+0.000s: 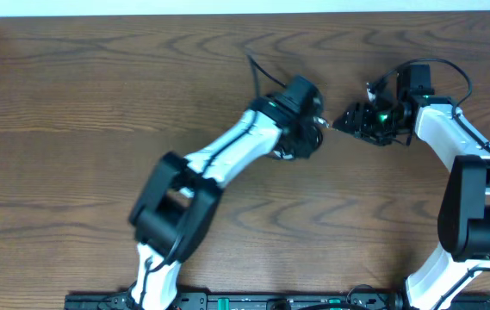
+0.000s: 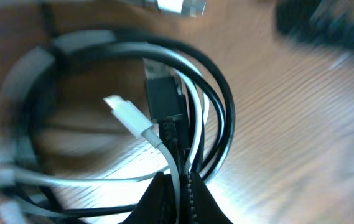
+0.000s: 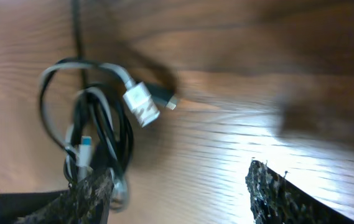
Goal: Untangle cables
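The black and white cables hang coiled together above the wooden table. In the left wrist view a white plug and a black plug sit inside the coil. My left gripper is shut on the cords at the coil's near edge, with the white cord running between the fingers. Overhead, my left gripper covers most of the bundle and a black tail and a plug end show. My right gripper is part open, and its left finger is beside the coil. It faces the left gripper overhead.
The wooden table extends to the left and front. A pale wall edge runs along the back. The arm bases and a black rail are at the front edge.
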